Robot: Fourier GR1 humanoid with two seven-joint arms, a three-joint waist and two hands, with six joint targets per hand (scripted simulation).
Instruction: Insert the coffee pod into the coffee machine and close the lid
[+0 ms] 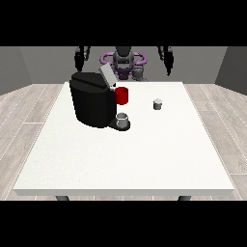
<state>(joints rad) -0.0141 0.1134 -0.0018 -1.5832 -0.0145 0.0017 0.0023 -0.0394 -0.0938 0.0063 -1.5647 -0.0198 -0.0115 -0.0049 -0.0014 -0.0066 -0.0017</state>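
Two hands, both raised at the far edge of the table [144, 164], neither touching anything.

Item: coffee pod [157, 103]. Small grey cup, upright on the table, right of centre, in the far half. You find it well apart from both hands and nearer the camera than either.

Item: coffee machine [92, 99]. Black body, left of centre; its lid [107, 75] stands tilted up, so the slot looks open to receive. A red cup [122, 95] sits just at its right side, and a grey cup [123, 120] rests on its near tray.

Item: hand at the view's right [167, 57]. Hangs above the far right edge; the pod lies below it, towards the camera and slightly left. You cannot tell how its fingers lie.

Item: hand at the view's left [81, 56]. Hangs behind the machine, which stands between it and the pod. Fingers likewise not readable.

Judgement: the right-side hand is the nearer to the pod with a free path, so you would likely reach with it. The pod's axis is vertical, favouring a side approach.
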